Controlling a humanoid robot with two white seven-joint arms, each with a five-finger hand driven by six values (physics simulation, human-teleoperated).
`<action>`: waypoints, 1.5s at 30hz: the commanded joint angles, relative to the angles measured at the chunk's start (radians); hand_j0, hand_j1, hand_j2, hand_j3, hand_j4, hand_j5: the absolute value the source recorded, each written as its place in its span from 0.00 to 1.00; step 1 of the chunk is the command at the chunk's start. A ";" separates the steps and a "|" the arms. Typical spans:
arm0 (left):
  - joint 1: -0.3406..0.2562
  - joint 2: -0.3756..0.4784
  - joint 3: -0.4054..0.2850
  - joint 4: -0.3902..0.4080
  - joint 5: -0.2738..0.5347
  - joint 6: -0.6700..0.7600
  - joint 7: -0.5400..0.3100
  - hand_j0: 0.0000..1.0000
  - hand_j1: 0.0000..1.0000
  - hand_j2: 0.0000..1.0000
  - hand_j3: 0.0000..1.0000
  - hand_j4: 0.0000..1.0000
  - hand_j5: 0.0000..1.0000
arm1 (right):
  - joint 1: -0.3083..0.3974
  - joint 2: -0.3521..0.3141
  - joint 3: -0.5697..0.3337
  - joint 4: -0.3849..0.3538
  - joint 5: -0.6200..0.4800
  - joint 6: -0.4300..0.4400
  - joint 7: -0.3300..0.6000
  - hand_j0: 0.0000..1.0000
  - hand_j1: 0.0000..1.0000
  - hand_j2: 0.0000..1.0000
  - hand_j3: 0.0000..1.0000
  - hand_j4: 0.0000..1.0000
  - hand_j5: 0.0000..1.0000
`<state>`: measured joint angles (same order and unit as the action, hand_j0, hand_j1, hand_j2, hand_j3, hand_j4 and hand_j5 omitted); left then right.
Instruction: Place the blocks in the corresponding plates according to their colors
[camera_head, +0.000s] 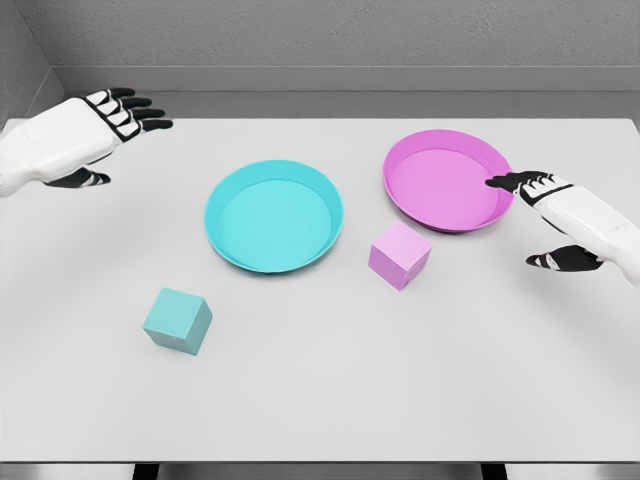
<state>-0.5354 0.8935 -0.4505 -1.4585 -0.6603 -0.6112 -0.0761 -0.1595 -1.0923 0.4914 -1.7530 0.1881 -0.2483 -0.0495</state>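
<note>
The right hand (548, 215) hovers just right of the pink plate (446, 180), fingers spread, fingertips over the rim, holding nothing. The left hand (95, 135) hangs well left of that plate, fingers extended and empty. The pink block (400, 255) sits just below the plate; the teal plate (274, 215) lies to its left, the teal block (177, 320) farther left on the table (400, 400).

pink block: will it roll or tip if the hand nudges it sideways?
Probably neither. The pink block is a cube lying flat on the table, so it should slide rather than roll. Its equal height and width make tipping unlikely unless it is pushed near the top. The faces look smooth and flat, so the right hand may find it somewhat slippery.
</note>
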 joint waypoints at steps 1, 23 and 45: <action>0.000 0.005 -0.004 -0.002 0.005 0.000 -0.001 1.00 1.00 1.00 1.00 1.00 1.00 | 0.000 -0.001 -0.001 0.000 -0.001 0.000 0.014 1.00 1.00 1.00 1.00 1.00 1.00; 0.387 0.220 -0.028 -0.278 0.110 0.000 0.002 1.00 1.00 1.00 1.00 1.00 1.00 | -0.411 0.235 0.253 0.030 0.004 0.078 0.623 1.00 1.00 1.00 1.00 1.00 1.00; 0.405 0.180 -0.039 -0.313 0.114 0.000 0.002 1.00 1.00 1.00 1.00 1.00 1.00 | -0.518 0.339 0.365 0.112 0.005 0.168 0.659 1.00 1.00 1.00 1.00 1.00 1.00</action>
<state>-0.1289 1.0756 -0.4881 -1.7710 -0.5532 -0.6112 -0.0734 -0.6796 -0.7594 0.8485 -1.6536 0.1956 -0.0892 0.6096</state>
